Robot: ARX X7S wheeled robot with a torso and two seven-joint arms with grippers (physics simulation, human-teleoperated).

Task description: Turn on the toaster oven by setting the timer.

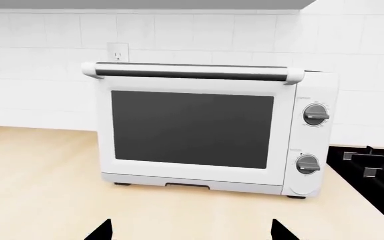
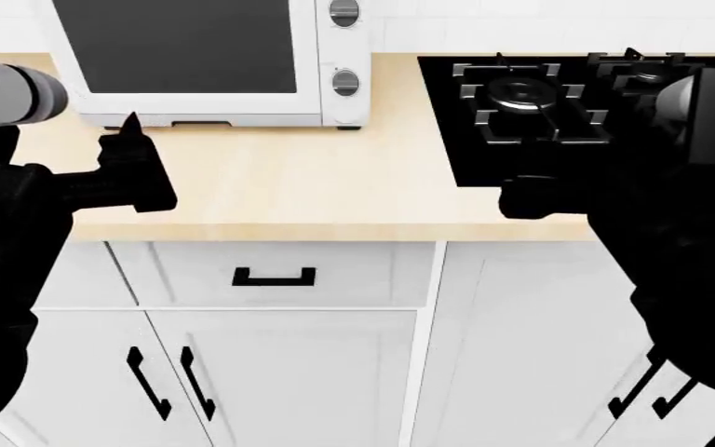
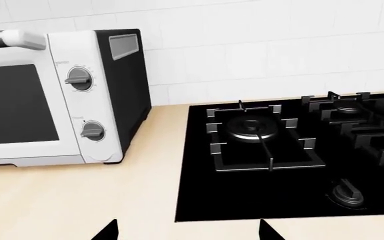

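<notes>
The toaster oven is a white box with a dark glass door and a silver bar handle, standing on the light wooden counter against the tiled wall. Two round grey knobs sit on its right panel: the upper knob and the lower knob. My left gripper is open and empty, facing the door from a short distance over the counter. My right gripper is also open and empty, held near the hob's front left corner, with the oven off to its side. In the head view the oven is at the top left, and the left gripper is just in front of it.
A black gas hob with grates and a front knob lies in the counter right of the oven. A wall outlet is behind the oven. White cabinets and a drawer sit below the counter's front edge.
</notes>
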